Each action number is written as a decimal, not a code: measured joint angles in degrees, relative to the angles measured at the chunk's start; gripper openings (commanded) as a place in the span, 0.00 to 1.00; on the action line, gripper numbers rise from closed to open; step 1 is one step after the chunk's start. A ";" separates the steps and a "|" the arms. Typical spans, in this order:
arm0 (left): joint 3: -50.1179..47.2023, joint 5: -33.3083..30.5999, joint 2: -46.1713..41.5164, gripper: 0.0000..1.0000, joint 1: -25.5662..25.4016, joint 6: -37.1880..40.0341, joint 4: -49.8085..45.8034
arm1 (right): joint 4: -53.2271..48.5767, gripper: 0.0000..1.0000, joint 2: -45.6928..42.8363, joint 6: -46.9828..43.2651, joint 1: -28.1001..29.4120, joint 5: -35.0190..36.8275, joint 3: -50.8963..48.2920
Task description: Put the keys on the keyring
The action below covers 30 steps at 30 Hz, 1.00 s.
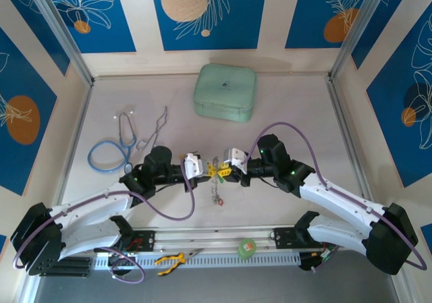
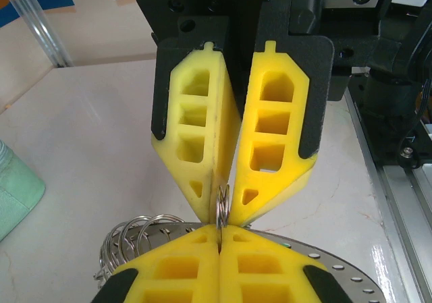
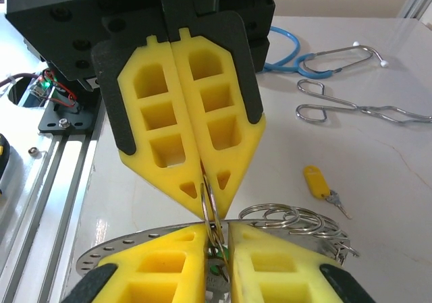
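Note:
Both grippers meet tip to tip over the middle of the table. My left gripper point(image 1: 202, 170) point(image 2: 221, 225) is shut on one small loop of the keyring point(image 2: 135, 232), a silvery disc with many linked loops point(image 1: 217, 189) that hangs below the fingers. Facing it, my right gripper point(image 1: 227, 171) point(image 3: 217, 232) stands narrowly closed, with a green-headed key point(image 3: 219, 254) and that same loop between its pads. A yellow-headed key point(image 3: 316, 181) lies loose on the table beside the keyring's loops point(image 3: 297, 218).
A mint-green case point(image 1: 225, 92) sits at the back centre. A blue stethoscope point(image 1: 111, 151) and metal tongs point(image 1: 154, 131) lie at the left. Yellow-handled pliers point(image 1: 172, 259) and a green tape roll point(image 1: 248, 248) rest on the near rail.

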 measured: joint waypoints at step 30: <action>4.24 -3.41 0.66 0.19 -0.02 3.98 -11.85 | -25.70 0.00 8.35 -10.34 6.19 11.72 16.81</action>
